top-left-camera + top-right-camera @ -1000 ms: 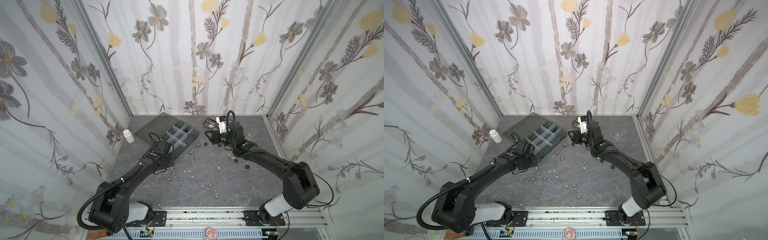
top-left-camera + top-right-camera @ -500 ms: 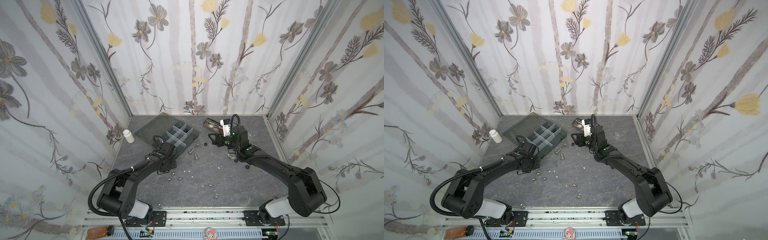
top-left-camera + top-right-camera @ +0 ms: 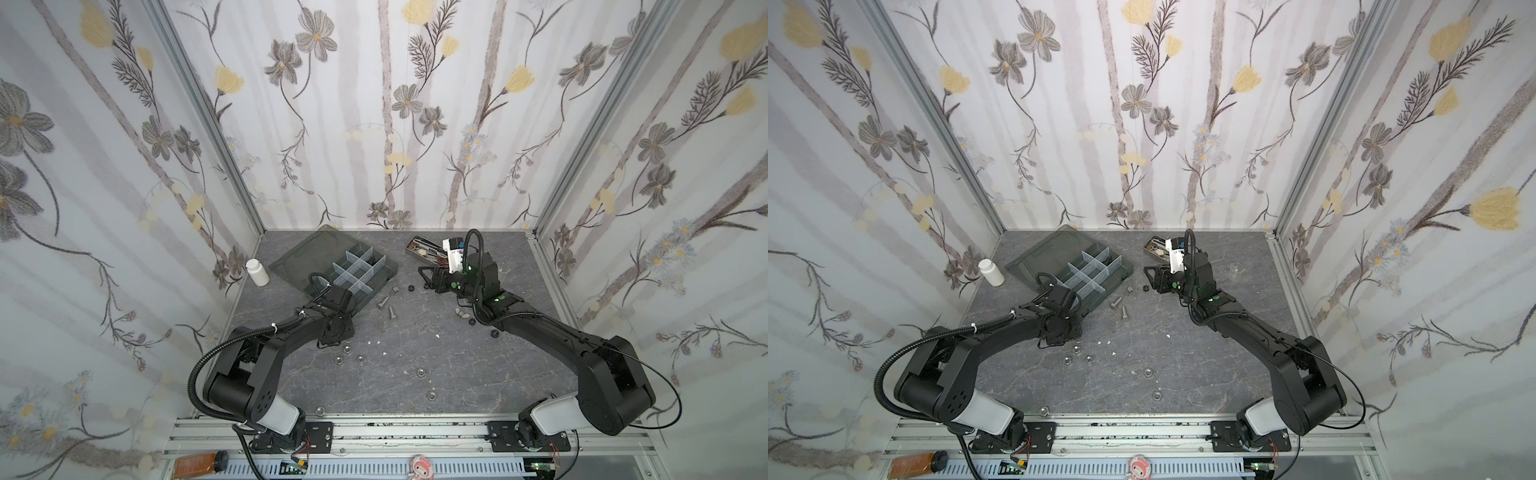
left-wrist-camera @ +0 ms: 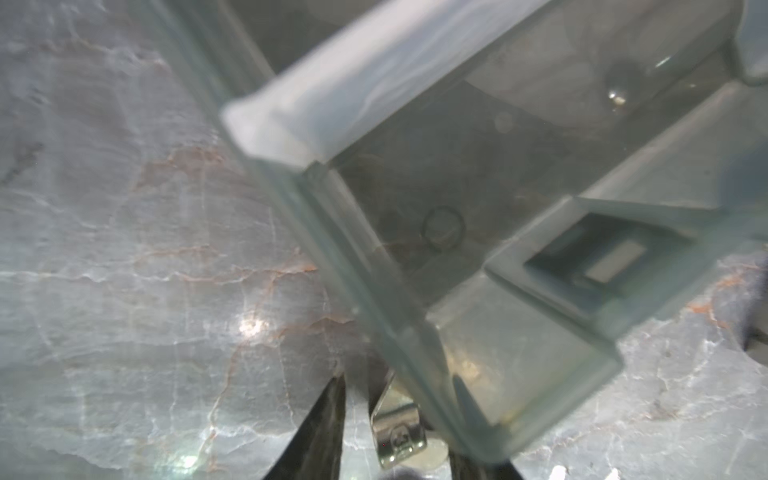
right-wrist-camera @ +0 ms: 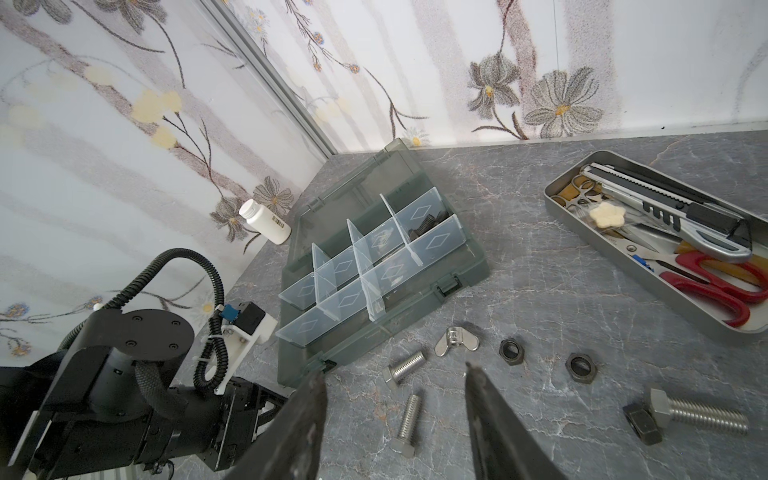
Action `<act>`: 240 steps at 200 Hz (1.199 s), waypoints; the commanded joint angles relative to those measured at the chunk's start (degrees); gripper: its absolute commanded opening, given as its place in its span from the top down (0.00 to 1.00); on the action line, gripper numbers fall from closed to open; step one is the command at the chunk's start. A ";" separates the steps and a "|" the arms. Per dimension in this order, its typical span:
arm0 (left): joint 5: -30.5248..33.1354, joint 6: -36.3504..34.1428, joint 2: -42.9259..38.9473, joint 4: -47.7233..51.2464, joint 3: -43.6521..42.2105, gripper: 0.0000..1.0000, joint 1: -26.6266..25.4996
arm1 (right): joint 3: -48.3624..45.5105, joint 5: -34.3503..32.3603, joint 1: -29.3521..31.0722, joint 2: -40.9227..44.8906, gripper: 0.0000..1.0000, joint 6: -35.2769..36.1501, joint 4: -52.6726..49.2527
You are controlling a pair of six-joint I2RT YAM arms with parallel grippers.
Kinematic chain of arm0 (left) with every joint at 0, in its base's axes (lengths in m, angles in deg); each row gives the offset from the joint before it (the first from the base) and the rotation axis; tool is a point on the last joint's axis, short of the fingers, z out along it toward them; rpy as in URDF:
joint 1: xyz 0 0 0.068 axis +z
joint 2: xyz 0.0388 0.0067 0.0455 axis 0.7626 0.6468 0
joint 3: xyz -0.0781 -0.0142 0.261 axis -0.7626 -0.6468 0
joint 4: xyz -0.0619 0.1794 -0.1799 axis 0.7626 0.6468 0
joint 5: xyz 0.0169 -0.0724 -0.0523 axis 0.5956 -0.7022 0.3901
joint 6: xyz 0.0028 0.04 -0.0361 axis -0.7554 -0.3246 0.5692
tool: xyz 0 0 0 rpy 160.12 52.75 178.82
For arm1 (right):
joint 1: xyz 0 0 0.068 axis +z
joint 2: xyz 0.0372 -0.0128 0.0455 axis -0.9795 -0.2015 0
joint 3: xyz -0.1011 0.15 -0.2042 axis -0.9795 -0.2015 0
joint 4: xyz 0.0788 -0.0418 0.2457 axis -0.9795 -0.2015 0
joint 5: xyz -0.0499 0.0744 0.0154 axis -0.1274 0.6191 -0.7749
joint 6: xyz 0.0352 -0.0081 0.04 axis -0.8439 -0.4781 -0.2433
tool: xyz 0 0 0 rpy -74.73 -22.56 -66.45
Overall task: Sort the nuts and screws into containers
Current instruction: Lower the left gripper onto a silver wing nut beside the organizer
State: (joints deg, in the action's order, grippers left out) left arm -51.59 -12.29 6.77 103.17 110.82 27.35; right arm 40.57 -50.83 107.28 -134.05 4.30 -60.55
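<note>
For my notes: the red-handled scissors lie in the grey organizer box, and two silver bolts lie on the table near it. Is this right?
Not quite. The right wrist view shows the red-handled scissors in the metal tin, not the grey organizer box. The two silver bolts do lie on the table near the box.

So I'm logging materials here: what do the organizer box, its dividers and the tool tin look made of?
Organizer box: likely dark grey plastic, moulded latches, smoky see-through lid. Dividers: translucent whitish plastic, light shows through. Tool tin: probably bare metal, dull silver sheen.
</note>
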 commanded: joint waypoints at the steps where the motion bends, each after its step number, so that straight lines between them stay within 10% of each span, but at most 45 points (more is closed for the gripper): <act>1: 0.24 0.97 0.88 -1.10 0.05 0.60 0.02 | -0.34 -0.26 -0.01 0.49 0.45 0.60 3.06; 95: -0.06 0.61 1.48 -1.19 -0.62 0.72 0.02 | -0.72 -0.21 -0.43 0.77 0.45 0.47 3.28; 240: 0.43 1.69 -3.28 0.57 -5.14 0.62 -0.85 | -1.07 -0.19 -0.63 1.46 0.45 0.24 3.73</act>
State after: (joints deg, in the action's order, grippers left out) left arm -50.54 -11.65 3.40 98.71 106.19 26.69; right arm 39.74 -50.83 106.69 -133.46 4.30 -59.00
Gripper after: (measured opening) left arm 0.383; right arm 0.555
